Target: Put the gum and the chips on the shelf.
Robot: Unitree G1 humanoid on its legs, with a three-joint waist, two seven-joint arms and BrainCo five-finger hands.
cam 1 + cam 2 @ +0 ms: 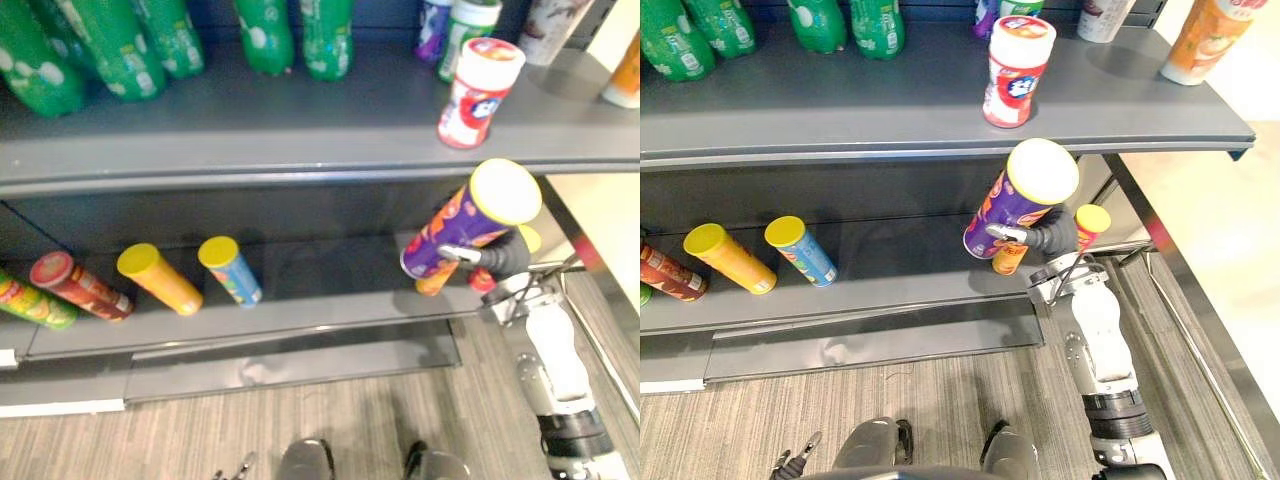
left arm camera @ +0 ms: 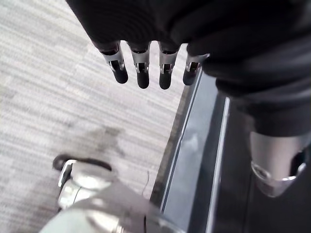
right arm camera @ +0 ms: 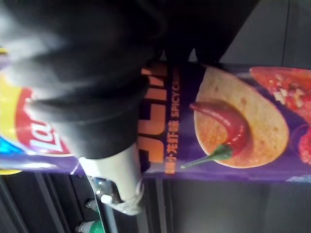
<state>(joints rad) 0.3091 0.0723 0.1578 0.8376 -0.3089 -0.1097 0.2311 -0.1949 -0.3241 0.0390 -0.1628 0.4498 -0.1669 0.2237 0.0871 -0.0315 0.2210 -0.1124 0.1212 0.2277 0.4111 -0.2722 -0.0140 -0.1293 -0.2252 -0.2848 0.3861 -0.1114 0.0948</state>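
1. Right robot hand, right of centre, is clenched round the purple chips can, which is tilted with its pale lid up, in front of the lower shelf.
2. Its label pictures a crisp topped with a red chilli.
3. Upper middle: a red-and-white canister stands upright near the front edge of the upper shelf.
4. Left robot hand hangs over the floor, fingers straight, grasping nothing.
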